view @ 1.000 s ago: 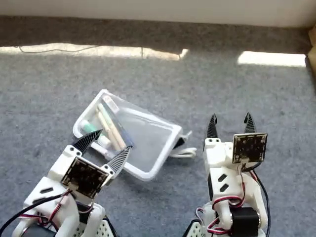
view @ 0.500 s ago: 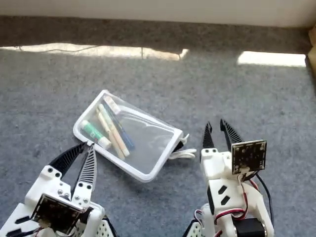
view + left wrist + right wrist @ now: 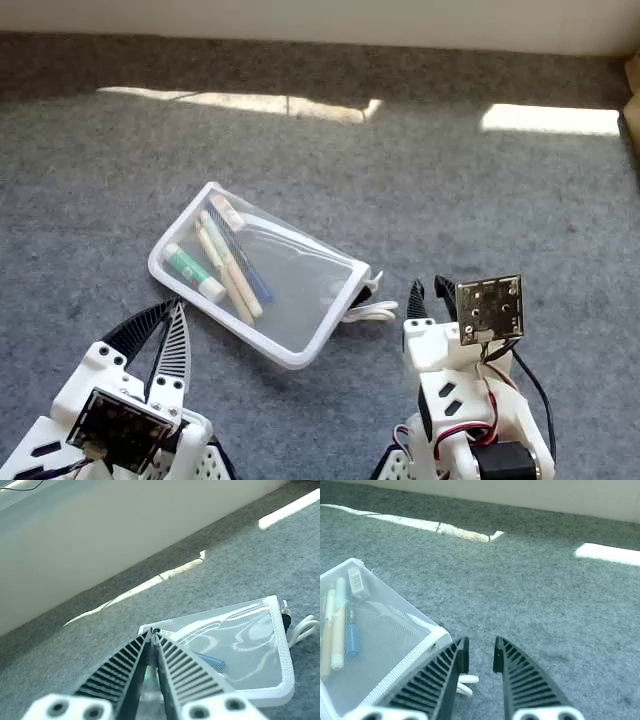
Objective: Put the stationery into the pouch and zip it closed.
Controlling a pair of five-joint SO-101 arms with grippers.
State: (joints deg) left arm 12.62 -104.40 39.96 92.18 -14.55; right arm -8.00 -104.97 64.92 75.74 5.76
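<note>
Since stationery [image 3: 225, 265] lies inside pouch [image 3: 300, 295], packing step looks done. Pouch flat on carpet [image 3: 480, 200], one corner just ahead of left gripper [image 3: 175, 305] tips. Pull cord [image 3: 375, 312] at other end, just beside right gripper [image 3: 428, 292] tips, on side toward left arm. Zip seems run fully to cord end, though teeth too fine to confirm; judged closed or nearly. Left fingers pinched together, holding nothing. Right fingers parted by narrow gap, empty. Left to do: at most, confirm zip fully home.
</note>
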